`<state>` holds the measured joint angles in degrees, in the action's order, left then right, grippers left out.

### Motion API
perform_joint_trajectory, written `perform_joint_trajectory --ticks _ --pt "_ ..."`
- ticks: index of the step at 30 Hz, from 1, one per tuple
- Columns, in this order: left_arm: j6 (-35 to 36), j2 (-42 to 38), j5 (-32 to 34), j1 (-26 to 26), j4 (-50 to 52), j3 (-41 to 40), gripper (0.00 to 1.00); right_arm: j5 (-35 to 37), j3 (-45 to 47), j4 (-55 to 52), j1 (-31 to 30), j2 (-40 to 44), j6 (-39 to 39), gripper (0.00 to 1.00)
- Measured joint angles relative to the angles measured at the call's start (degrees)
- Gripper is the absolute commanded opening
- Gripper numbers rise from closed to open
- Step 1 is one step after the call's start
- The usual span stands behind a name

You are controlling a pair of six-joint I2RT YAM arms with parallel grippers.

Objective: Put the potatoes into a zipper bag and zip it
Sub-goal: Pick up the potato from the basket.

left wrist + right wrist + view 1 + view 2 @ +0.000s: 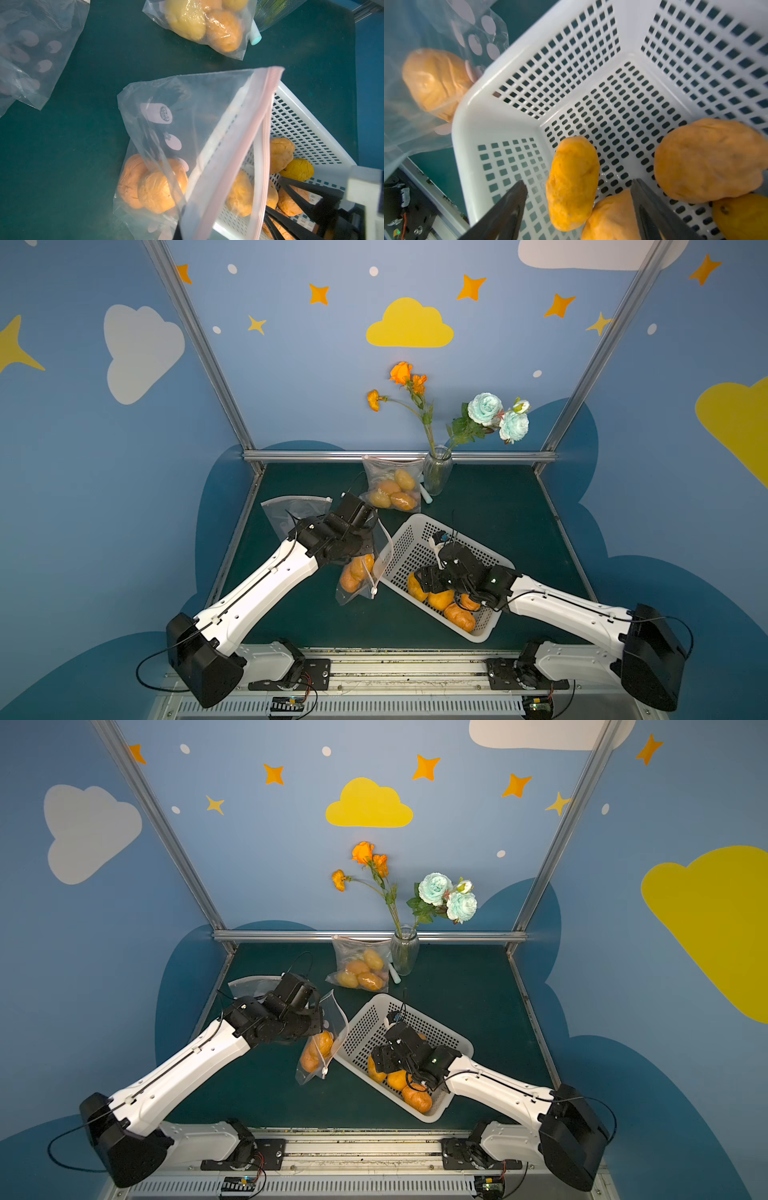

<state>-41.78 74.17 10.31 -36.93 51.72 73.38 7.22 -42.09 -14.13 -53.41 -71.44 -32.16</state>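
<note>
Edges first: the white perforated basket (405, 545) lies askew on the dark green mat (511, 510), one short end close to the mat's front border and the opposite corner pointing toward the back. Held up against the basket's left short wall is the clear zipper bag (187, 99), its pink-striped mouth slanting across the basket rim in the left wrist view. The left gripper (180, 220) is clenched on the bag. Two orange potatoes (356, 572) sit low inside the bag on the mat. More potatoes (573, 182) are crowded at the basket's front end, and the right gripper (578, 181) hangs over them with jaws spread wide, one potato between the fingers but not pinched. The basket's rear half is bare mesh. Open mat runs along the right side of the basket and across the right rear corner. At the back edge a filled bag (388, 489) of yellow and orange potatoes leans by a glass vase (436, 472) of flowers, with a small white tube (427, 495) between them. An empty bag (286, 510) lies at the left rear, partly under the left arm. Aluminium posts frame the mat, with blue walls painted with clouds and stars behind them.
</note>
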Motion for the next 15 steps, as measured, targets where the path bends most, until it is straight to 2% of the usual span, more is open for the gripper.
perform_joint_trajectory --ticks 5,11,15 --pt "0.0 0.0 0.0 0.0 0.0 0.0 0.04 -2.1 -1.8 -0.8 0.0 -7.7 -0.6 0.80" --pt "0.0 0.0 0.1 0.0 0.0 0.0 0.04 -2.9 -5.5 -1.0 -0.2 -15.4 -0.5 0.75" --pt "0.0 -0.1 0.4 0.0 0.0 0.0 0.04 -3.2 -5.7 -0.3 -0.5 -16.4 -0.7 0.63"
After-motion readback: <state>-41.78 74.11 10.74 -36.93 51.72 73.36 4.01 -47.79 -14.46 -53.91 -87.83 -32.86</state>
